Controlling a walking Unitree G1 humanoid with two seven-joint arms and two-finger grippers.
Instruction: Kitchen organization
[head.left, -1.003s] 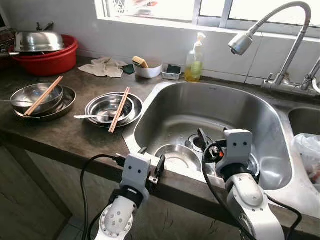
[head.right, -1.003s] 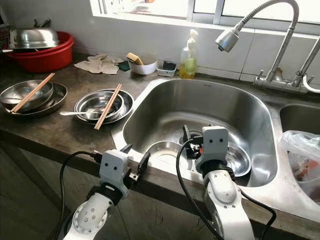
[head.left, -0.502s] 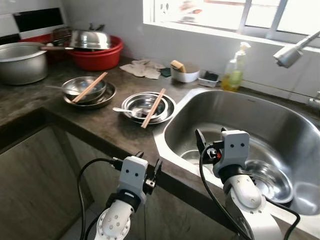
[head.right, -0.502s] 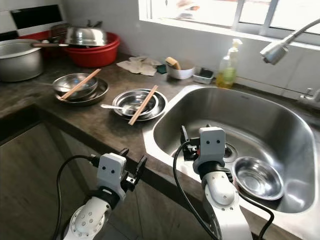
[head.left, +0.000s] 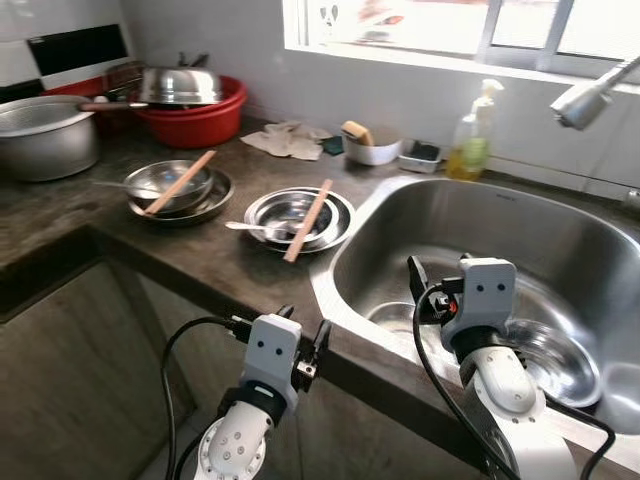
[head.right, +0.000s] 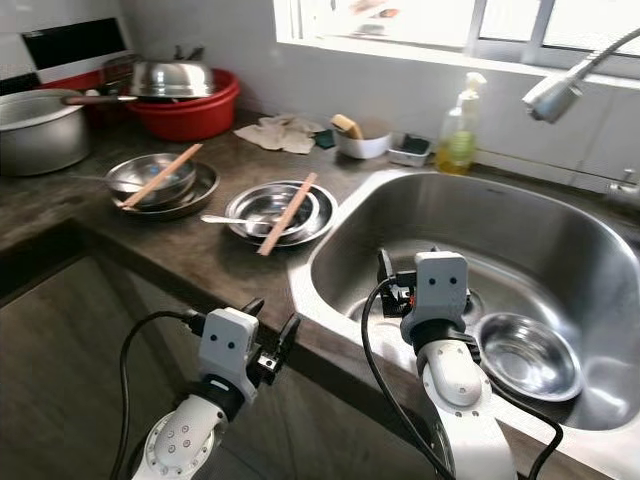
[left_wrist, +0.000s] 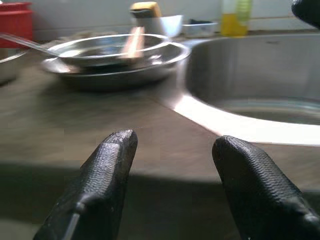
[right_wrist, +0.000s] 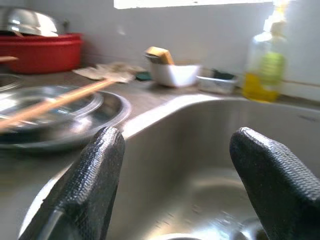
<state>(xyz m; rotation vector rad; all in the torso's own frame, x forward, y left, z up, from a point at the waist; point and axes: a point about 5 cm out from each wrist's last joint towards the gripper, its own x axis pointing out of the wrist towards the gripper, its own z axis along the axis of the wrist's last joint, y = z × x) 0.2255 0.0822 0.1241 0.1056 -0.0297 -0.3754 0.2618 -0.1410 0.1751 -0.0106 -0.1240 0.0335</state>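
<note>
On the dark counter, left of the sink, a stack of steel plates (head.left: 297, 215) holds a bowl, a spoon and a pair of chopsticks (head.left: 308, 220). Farther left, a second steel stack (head.left: 178, 188) has chopsticks laid across it. A steel bowl (head.right: 528, 355) lies in the sink basin (head.left: 520, 240). My left gripper (left_wrist: 172, 150) hovers open at the counter's front edge, pointing at the nearer stack, with nothing between its fingers. Over the sink's near rim my right gripper (right_wrist: 175, 150) is open and holds nothing.
A red basin with a steel lid (head.left: 195, 105) and a grey pot (head.left: 45, 135) stand at the back left. A cloth (head.left: 290, 140), a white bowl with a sponge (head.left: 370, 150) and a soap bottle (head.left: 475, 140) line the wall. The faucet head (head.left: 590, 100) hangs over the sink.
The camera has swung left, bringing the grey pot into view, then eased slightly further left. Both grippers remain open and low by the counter edge. Nothing on the counter has moved.
</note>
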